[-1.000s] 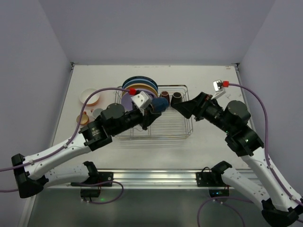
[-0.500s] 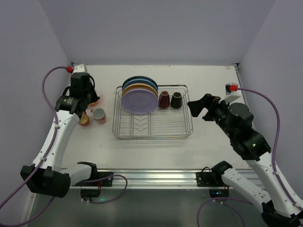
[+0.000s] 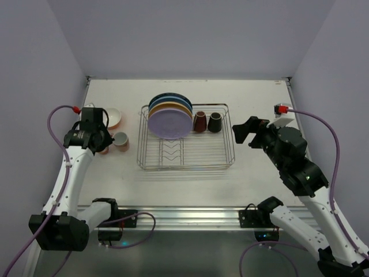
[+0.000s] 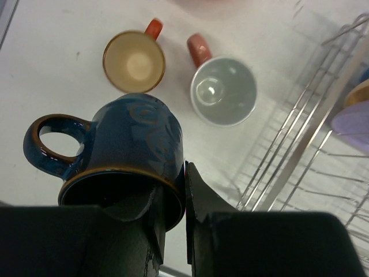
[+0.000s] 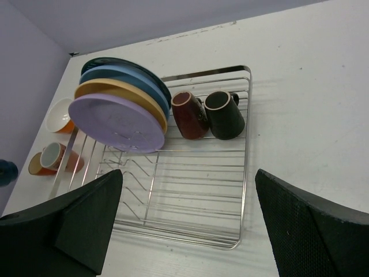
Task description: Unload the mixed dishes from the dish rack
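Note:
My left gripper (image 4: 173, 184) is shut on the rim of a blue cup (image 4: 130, 147), one finger inside and one outside, held above the table left of the dish rack (image 3: 228, 158). Below it stand an orange cup (image 4: 134, 62) and a pink cup (image 4: 222, 89). In the top view the left gripper (image 3: 95, 138) is beside the pink cup (image 3: 121, 140). The rack holds a lavender plate (image 3: 169, 123), a yellow plate (image 3: 176, 108), blue plates behind, a brown cup (image 3: 199, 121) and a black cup (image 3: 214, 122). My right gripper (image 3: 245, 133) is open and empty, right of the rack.
An orange bowl, white inside, (image 3: 112, 117) sits on the table behind the left gripper. The near half of the rack (image 5: 245, 144) holds only bare wire dividers. Side walls bound the table on the left and right.
My left arm carried the blue cup from over the rack to the left side, beside the cups there. My right gripper drew back from the rack to the right.

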